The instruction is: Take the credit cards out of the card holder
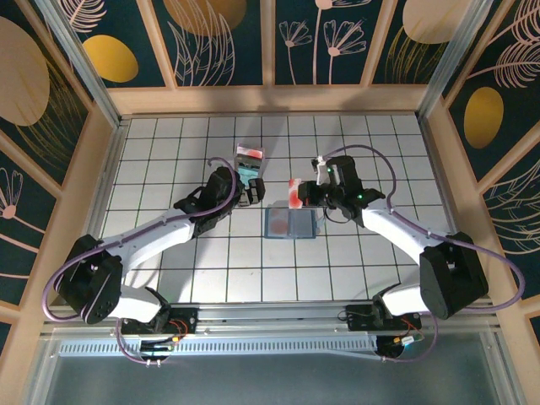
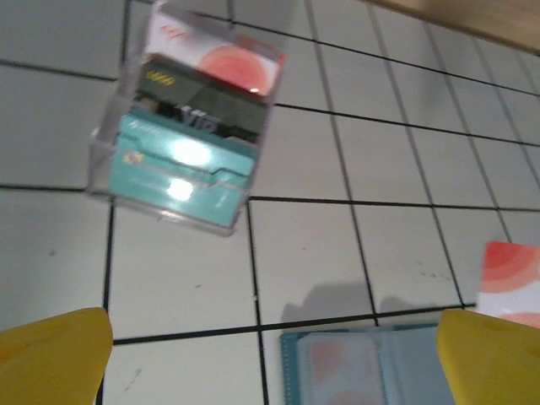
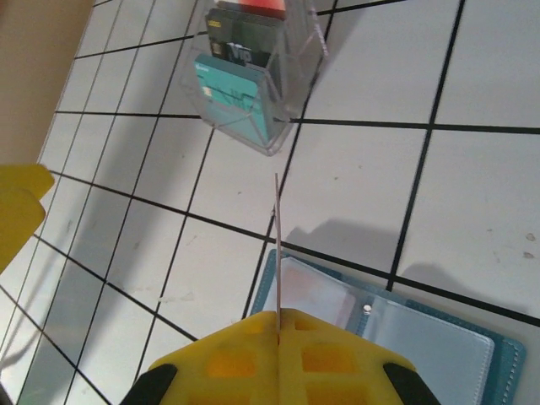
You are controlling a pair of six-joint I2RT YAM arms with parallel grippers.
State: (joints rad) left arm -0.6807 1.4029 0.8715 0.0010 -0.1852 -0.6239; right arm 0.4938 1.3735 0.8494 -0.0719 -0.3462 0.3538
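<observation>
Salmon-red, a card [image 3: 277,245] is pinched edge-on in the right hand [image 3: 278,325] above the holder [image 1: 289,224], laid open on the table [image 1: 169,270] for access, while the left hand [image 1: 251,191] is spread empty near the box [image 2: 181,126].

One teal card holder [image 1: 290,224], one salmon-red credit card [image 1: 294,192] outside it, and one clear plastic box [image 1: 250,155] with three cards [image 2: 181,164] inside.

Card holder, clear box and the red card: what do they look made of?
The card holder: teal cover, matte, perhaps faux leather or fabric; pockets are shiny clear plastic film with seeming stitched edges. The clear box: rigid transparent plastic, likely acrylic, glare spots and cards showing through. The credit card: thin stiff plastic, straight seen edge-on, printed salmon-red face.
</observation>
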